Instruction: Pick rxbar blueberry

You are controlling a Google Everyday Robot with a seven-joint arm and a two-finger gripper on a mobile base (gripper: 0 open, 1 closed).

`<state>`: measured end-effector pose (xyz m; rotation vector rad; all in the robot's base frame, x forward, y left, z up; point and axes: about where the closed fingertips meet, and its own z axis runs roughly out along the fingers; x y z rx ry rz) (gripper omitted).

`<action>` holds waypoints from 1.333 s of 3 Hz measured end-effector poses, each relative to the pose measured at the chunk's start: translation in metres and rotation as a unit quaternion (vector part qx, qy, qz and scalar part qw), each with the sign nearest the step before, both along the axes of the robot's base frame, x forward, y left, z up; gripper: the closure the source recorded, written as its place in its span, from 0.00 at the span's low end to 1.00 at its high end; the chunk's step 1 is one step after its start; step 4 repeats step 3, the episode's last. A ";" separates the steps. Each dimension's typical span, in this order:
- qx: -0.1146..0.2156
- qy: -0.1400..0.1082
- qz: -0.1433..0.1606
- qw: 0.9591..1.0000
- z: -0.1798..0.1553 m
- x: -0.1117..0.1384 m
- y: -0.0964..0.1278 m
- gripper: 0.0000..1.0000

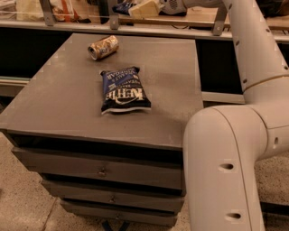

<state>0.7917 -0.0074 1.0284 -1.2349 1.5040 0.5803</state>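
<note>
Two items on table [67,103]: can [103,47] nr far-left corner, bag [124,89] approx centre, well apart. No rxbar [122,6] on top. Small dark-blue pack sits up beyond far edge, at tips of gripper [133,8]. Gripper looks pinched narrow on rxbar, clear of surface. Judging by that: grasp + lift done, task prob nearly complete. Left, if anything: hold firm, no slip. Contact pt partly hidden, so not 100% sure.
</note>
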 end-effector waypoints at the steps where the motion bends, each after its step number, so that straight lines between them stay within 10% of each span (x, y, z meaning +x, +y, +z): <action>1: 0.027 0.043 0.003 0.999 -0.009 0.000 0.007 1.00; 3: 0.080 0.127 -0.032 0.988 -0.021 0.014 0.018 1.00; 4: 0.080 0.127 -0.032 0.988 -0.021 0.014 0.018 1.00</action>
